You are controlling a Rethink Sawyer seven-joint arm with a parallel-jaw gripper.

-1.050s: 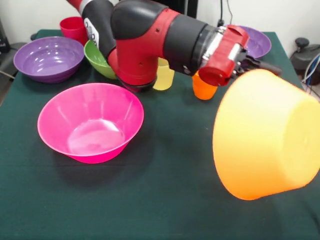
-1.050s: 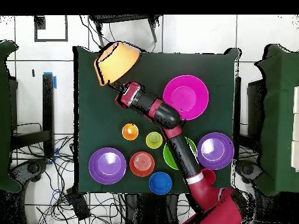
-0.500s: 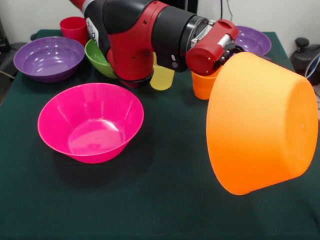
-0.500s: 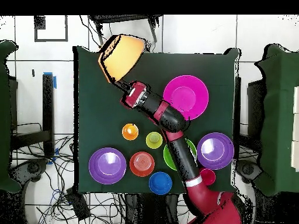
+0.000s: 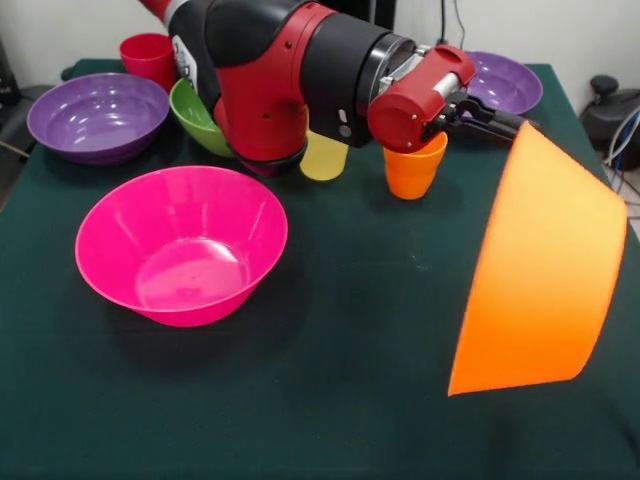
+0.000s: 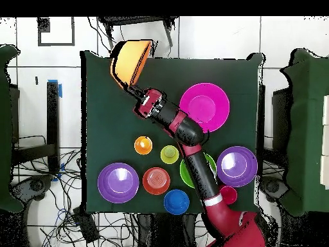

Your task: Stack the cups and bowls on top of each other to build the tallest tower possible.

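Front view: the arm (image 5: 290, 80) is reaching across the green table (image 5: 330, 330), and the tool (image 5: 497, 122) is gripping the large orange bowl (image 5: 540, 270) by its upper rim. The bowl is hanging tipped on its side, clear of the cloth, at the right of the picture, showing its outer wall. The large pink bowl (image 5: 182, 243) is sitting upright on the table at the left, well apart from the orange one. Behind the arm, the orange cup (image 5: 414, 170) is standing upright just beside the tool, and the pale yellow cup (image 5: 325, 155) is showing partly under the arm's elbow. The green bowl (image 5: 195, 120) is lying half hidden by the arm, a purple bowl (image 5: 97, 115) is sitting at far left, the red cup (image 5: 148, 55) is standing beyond it, and a second purple bowl (image 5: 510, 82) is showing at the back right.

Overhead view: the large orange bowl (image 6: 130, 60) is hanging at the table's top left edge (partly over the rim), held at the tool (image 6: 137, 92). The pink bowl (image 6: 204, 107) is lying right of the arm. Lower down, the orange cup (image 6: 143, 145) and yellow cup (image 6: 169, 154) are standing near each other; below them are sitting a purple bowl (image 6: 118, 182), the orange-red bowl (image 6: 156, 181), the blue bowl (image 6: 176, 201) and the other purple bowl (image 6: 236, 166).
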